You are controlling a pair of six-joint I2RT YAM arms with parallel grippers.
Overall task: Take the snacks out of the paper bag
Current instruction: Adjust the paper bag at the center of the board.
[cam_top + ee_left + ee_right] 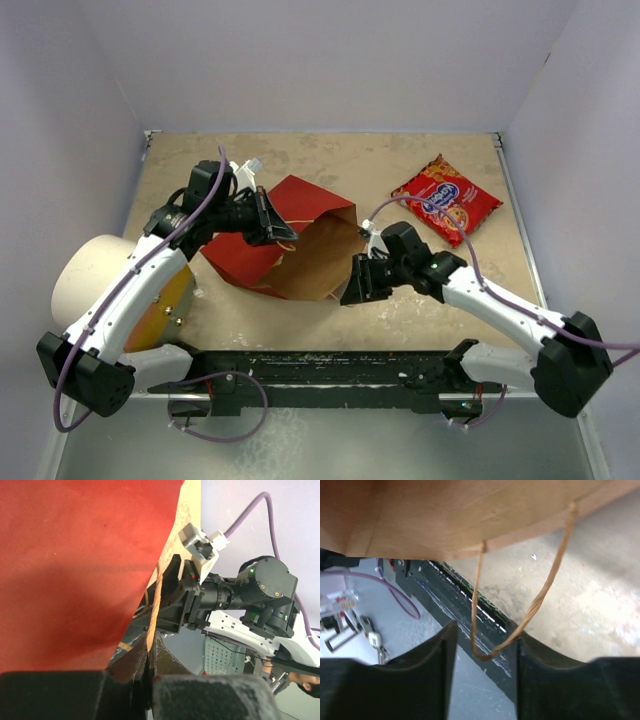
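1. The large brown kraft paper bag with red outer faces point(312, 255) lay on its side mid-tabletop point(330, 160), with its mouth towards the near right.
2. The left pincer point(149, 670) was pressed together on one thin string handle point(156, 600), beside the bag's red face.
3. The right pincer point(485, 645) stood spread at the mouth, with the other string handle point(540, 600) looping loose between its fingers.
4. A red cookie packet with blue logo point(446, 199) lay far right, apart from the bag.

Pale lavender walls point(330, 60) enclose the left, far and right sides of a beige, mottled worktop point(340, 165). A black rail point(330, 365) runs along its near edge, above a grey surface point(320, 450). The light is soft and even.
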